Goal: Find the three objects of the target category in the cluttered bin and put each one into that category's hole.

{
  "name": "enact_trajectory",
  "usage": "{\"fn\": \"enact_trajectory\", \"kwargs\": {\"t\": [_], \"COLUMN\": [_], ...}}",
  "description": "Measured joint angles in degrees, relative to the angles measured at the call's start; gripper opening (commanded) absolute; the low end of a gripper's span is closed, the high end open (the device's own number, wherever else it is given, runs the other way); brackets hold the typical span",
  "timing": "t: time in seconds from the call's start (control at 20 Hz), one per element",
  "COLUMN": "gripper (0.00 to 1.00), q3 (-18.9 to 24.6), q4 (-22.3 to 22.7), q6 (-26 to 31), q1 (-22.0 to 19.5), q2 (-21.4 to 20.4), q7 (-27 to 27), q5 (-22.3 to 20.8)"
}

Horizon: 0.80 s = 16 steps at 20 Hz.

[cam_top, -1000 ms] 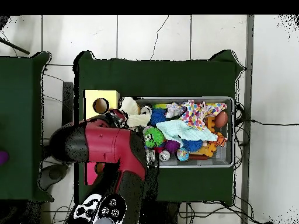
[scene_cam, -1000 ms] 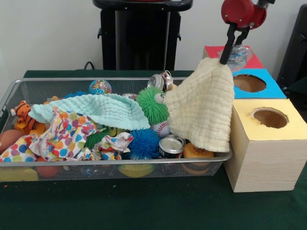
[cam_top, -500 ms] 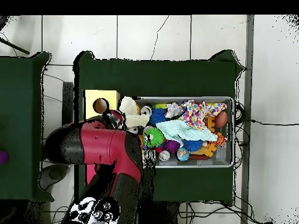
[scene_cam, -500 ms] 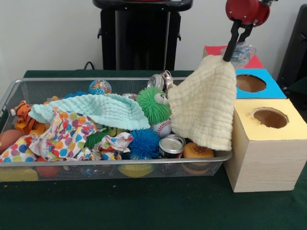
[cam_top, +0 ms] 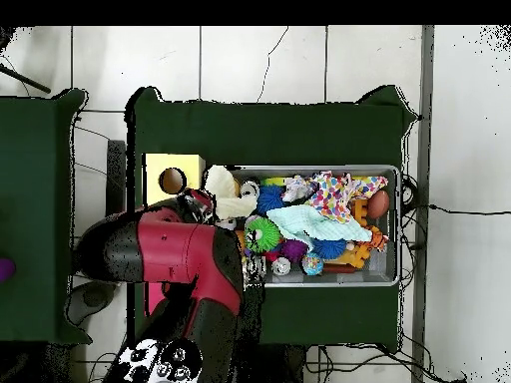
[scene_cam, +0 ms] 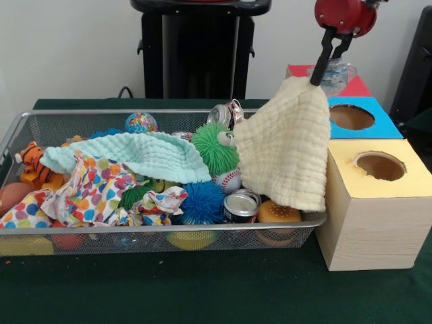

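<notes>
at upper right of the front view, the gripper [scene_cam: 317, 75] is clamped on the cream cloth [scene_cam: 287, 145], above the bin's [scene_cam: 169, 230] right end. lift until the hem clears, then carry toward the yellow box [scene_cam: 378, 202].

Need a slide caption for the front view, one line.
Sawyer gripper lifts a cream cloth by one corner from the cluttered wire bin, beside the yellow box.

white wall [scene_cam: 67, 47], tiled floor [cam_top: 259, 60]
</notes>
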Motion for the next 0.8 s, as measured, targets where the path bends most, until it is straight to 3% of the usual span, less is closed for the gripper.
{"fn": "enact_trajectory", "kwargs": {"t": [0.8], "gripper": [0.00], "q3": [-1.41], "q4": [-0.01], "q6": [0.00], "q1": [1.78], "q2": [1.57], "q7": [3.50], "q5": [0.00]}}
